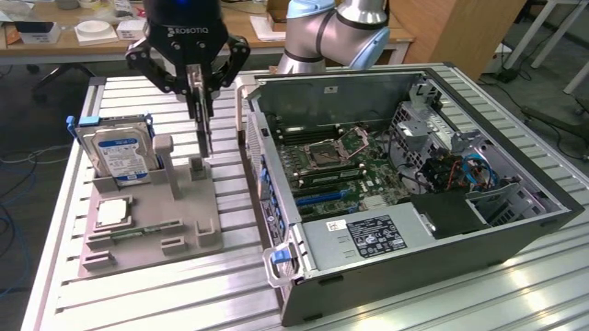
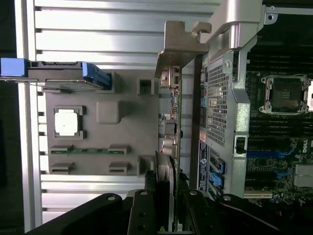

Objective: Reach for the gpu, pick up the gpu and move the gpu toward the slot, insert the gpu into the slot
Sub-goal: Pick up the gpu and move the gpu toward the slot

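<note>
table (image 1: 138,303): ribbed aluminium | behind: wooden desk (image 1: 65,47) | floor (image 1: 27,117): grey | cables (image 1: 543,110): on floor, exterior view's right

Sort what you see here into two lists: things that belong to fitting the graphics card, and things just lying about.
In the job: gripper, shut on the card; graphics card, hanging upright from it; open computer case.
Lying about: hard drive; silver chip; memory stick; grey tray they sit in.
</note>
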Robot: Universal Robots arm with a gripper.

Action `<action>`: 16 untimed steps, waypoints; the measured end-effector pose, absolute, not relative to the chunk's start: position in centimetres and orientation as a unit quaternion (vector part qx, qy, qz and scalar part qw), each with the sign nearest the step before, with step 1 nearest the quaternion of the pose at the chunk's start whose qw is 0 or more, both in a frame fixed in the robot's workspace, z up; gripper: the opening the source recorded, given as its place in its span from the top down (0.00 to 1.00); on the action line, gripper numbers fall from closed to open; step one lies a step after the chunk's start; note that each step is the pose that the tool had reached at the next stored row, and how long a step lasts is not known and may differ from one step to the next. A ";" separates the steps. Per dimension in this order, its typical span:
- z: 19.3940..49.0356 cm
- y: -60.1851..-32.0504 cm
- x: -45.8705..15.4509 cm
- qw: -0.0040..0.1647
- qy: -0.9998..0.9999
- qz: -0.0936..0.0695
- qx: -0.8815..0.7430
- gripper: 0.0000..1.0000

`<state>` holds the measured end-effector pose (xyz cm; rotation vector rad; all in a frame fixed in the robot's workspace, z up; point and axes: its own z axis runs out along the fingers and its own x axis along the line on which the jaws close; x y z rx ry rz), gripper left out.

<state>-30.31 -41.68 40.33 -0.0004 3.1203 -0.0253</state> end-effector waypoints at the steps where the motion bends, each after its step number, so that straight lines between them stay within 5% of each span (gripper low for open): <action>1: 40.4 -41.7 -30.3 0.011 1.000 -0.009 0.000 0.73; 16: 40.9 -41.7 -28.7 0.011 1.000 -0.010 0.000 0.73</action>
